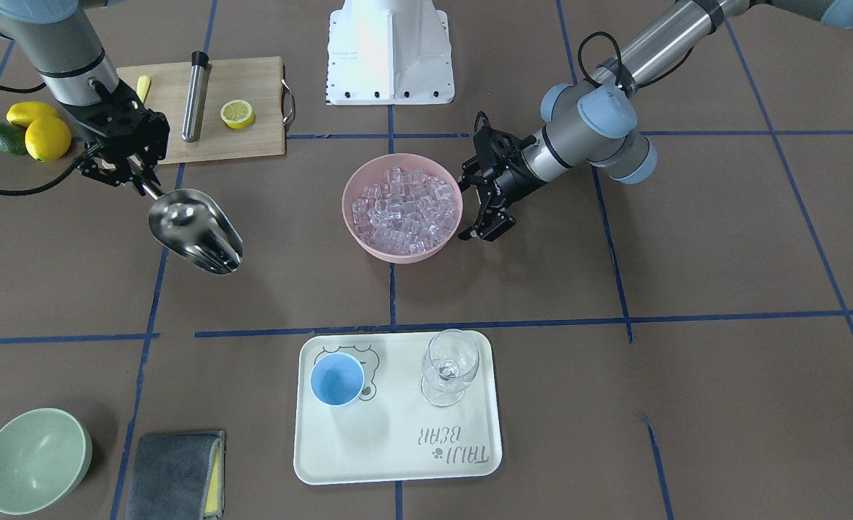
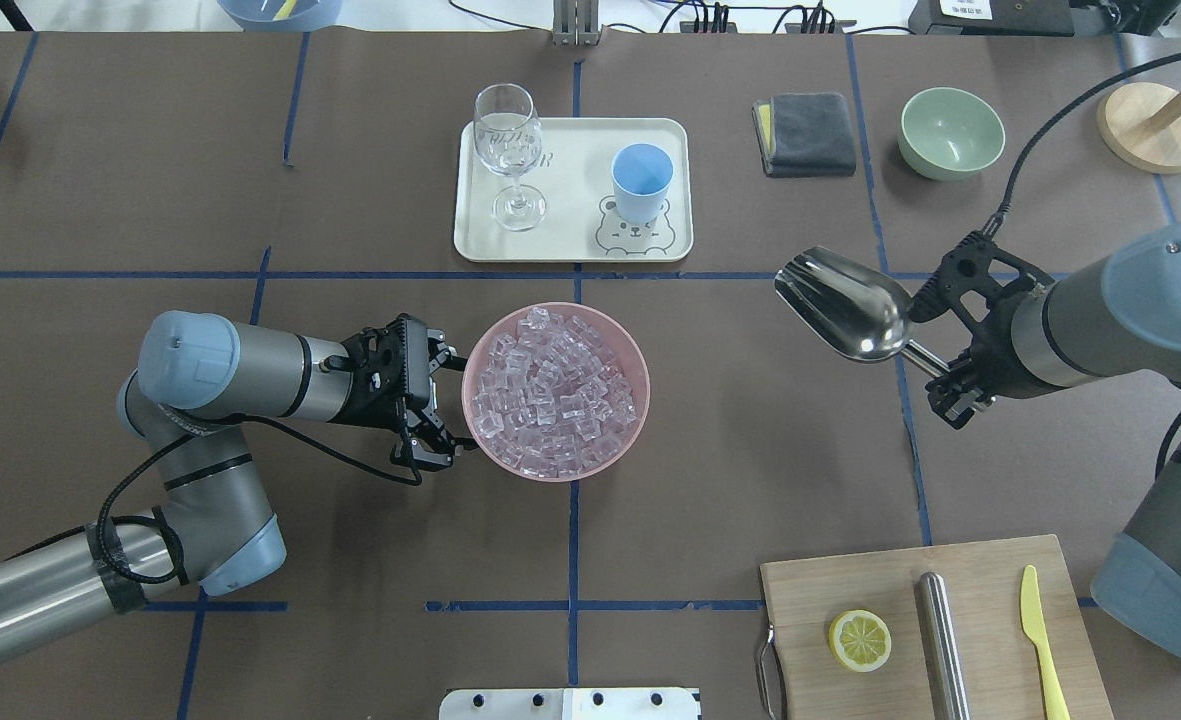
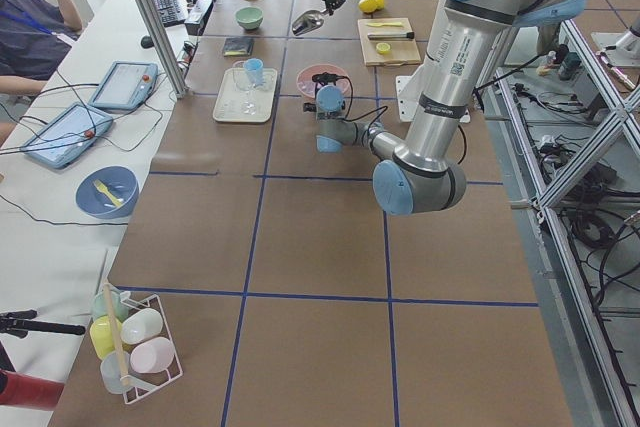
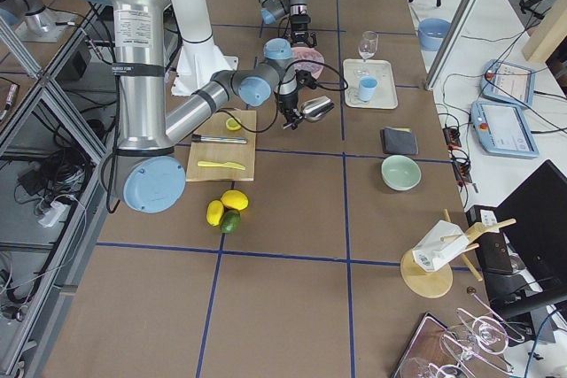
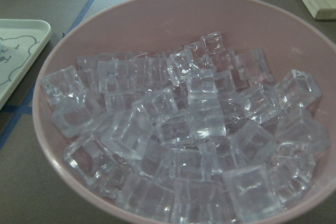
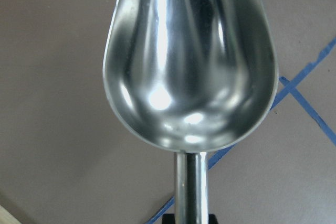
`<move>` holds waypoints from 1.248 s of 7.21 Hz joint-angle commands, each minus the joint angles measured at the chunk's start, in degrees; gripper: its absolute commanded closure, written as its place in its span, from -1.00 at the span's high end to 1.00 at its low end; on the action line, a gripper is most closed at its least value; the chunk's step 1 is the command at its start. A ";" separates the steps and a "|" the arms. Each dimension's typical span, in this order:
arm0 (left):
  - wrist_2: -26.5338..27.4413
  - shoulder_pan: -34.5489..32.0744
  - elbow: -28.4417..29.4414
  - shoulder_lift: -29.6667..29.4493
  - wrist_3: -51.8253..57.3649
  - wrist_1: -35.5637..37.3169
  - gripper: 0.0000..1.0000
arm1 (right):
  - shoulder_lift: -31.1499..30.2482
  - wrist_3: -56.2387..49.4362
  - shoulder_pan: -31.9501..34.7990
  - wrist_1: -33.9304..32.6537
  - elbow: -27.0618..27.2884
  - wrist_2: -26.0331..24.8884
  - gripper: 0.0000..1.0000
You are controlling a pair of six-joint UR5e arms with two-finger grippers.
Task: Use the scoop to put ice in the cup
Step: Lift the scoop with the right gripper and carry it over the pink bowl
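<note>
Right tool (image 2: 935, 365): clamped on handle of empty scoop (image 2: 845, 305), right.
Left tool (image 2: 447, 400): jaws wide, at left rim of pink bowl (image 2: 480, 440).
Ice (image 2: 555, 390): heaped in bowl.
Cup (image 2: 642, 180): on tray (image 2: 570, 240), upper centre.

1 scoop (image 1: 195, 230), 1 cup (image 1: 336, 380), 1 glass (image 1: 451, 365).

Stemmed glass (image 2: 510, 150) on tray (image 2: 570, 200); green bowl (image 2: 951, 130) beside grey cloth (image 2: 810, 132).
</note>
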 commanded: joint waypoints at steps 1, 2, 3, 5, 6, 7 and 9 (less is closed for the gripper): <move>0.00 0.00 0.09 0.00 0.00 0.00 1.00 | 7.58 -10.90 -0.31 -15.79 4.39 -0.66 -1.00; 0.00 0.00 0.09 0.00 0.00 0.00 1.00 | 15.19 -13.80 -0.84 -26.65 4.58 -0.76 -1.00; 0.00 0.00 0.09 0.00 0.00 0.00 1.00 | 24.75 -13.82 -3.19 -41.37 4.50 -2.41 -1.00; 0.09 0.00 0.09 -0.09 0.00 0.00 1.00 | 34.21 -13.82 -8.04 -54.84 1.45 -8.92 -1.00; 0.09 0.00 0.09 -0.09 0.00 0.00 1.00 | 38.60 -13.82 -8.83 -58.36 -2.76 -9.19 -1.00; 0.09 0.00 0.09 -0.09 0.00 0.00 1.00 | 42.38 -13.82 -10.23 -59.53 -7.76 -9.28 -1.00; 0.18 0.00 0.09 0.00 0.09 0.00 1.00 | 46.27 -13.82 -11.91 -59.63 -13.58 -9.72 -1.00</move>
